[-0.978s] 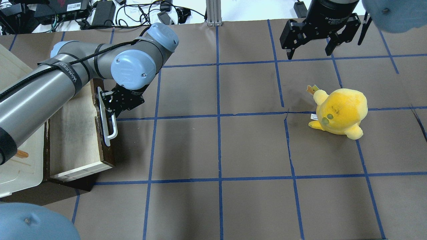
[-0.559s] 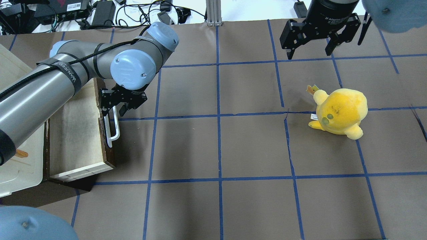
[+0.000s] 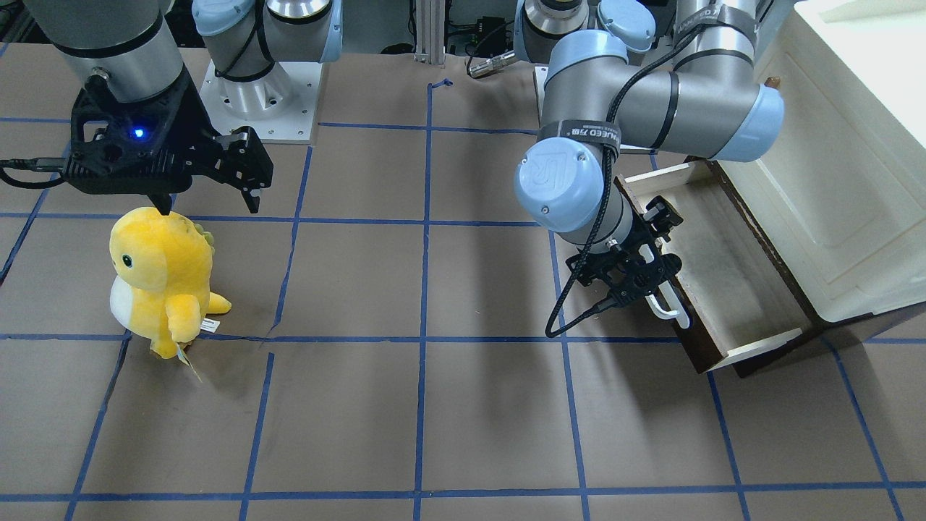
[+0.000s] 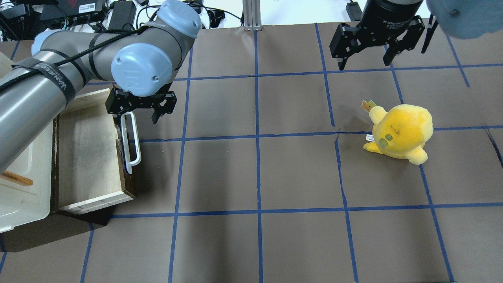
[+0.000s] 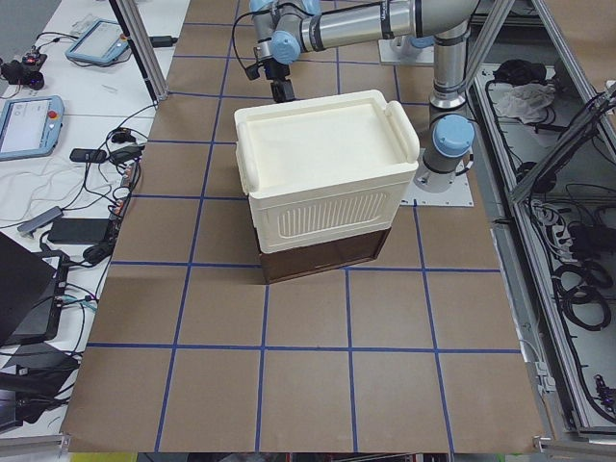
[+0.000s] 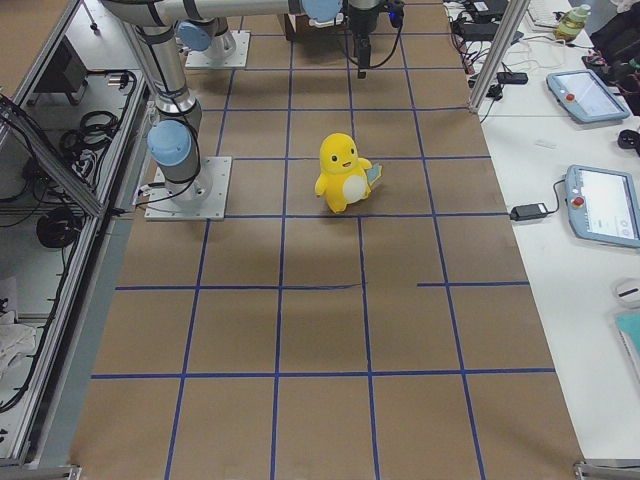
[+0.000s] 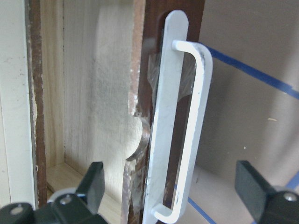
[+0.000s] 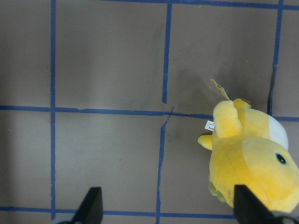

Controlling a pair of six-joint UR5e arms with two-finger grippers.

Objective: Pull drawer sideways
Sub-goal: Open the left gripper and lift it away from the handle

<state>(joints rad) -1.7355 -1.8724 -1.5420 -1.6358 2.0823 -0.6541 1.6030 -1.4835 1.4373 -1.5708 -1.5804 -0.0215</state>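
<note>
The dark brown drawer (image 4: 86, 153) stands pulled out of the cream-white cabinet (image 4: 19, 196), its pale wood inside showing. Its long white bar handle (image 4: 131, 141) runs along the front. My left gripper (image 4: 136, 117) is open and empty, hovering over the far end of the handle. In the left wrist view the handle (image 7: 184, 130) lies between the spread fingers (image 7: 93, 179) with gaps on both sides. My right gripper (image 4: 365, 59) is open and empty at the far right, above the table. The drawer (image 3: 723, 275) also shows in the front-facing view.
A yellow plush toy (image 4: 401, 131) stands on the brown paper with blue tape lines, on the right side, under the right gripper (image 3: 206, 202). The cabinet (image 3: 854, 145) fills the table's left end. Cables and boxes (image 4: 98, 15) lie beyond the far edge.
My left gripper has let go of the white handle, opened, and moved up and toward the handle's far end. The drawer stays pulled out. The right arm has not moved.
</note>
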